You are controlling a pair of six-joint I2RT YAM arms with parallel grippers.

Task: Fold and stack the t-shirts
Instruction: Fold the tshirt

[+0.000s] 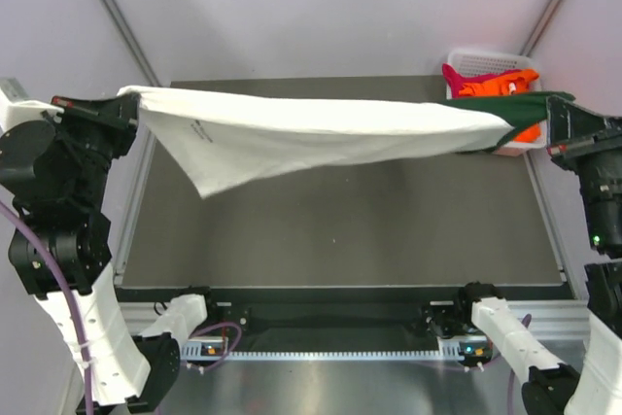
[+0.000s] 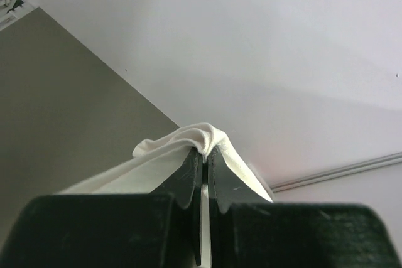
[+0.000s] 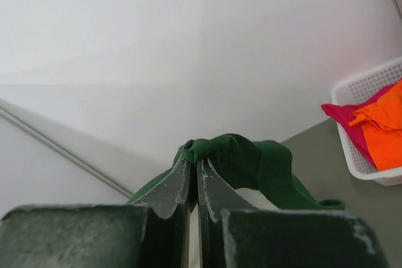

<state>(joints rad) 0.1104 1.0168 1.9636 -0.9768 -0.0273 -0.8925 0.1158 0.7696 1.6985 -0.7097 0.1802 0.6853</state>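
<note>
White t-shirt (image 1: 292, 133) hangs stretched in the air above the grey table (image 1: 340, 230), slung between the two arms, which stand raised at the table's left and right sides with their wrists turned inward toward each other. The left gripper (image 2: 204, 155) has its dark, tapered fingers pressed together on a bunched white corner, the cloth puffing out just above the tips. The right gripper (image 3: 193, 164), its fingers scuffed pale along the edges, is clamped the same way on a knot of dark green fabric (image 3: 251, 161) at the shirt's other end. The cloth is soft and matte, drawn into long creases along its upper edge, while the lower edge sags to a loose point nearer the left arm; a small dark print (image 1: 201, 130) shows there. At the far right corner sits a white plastic lattice basket (image 1: 486, 53) holding an orange shirt (image 1: 505, 85) and a magenta shirt (image 1: 457, 77).
</note>
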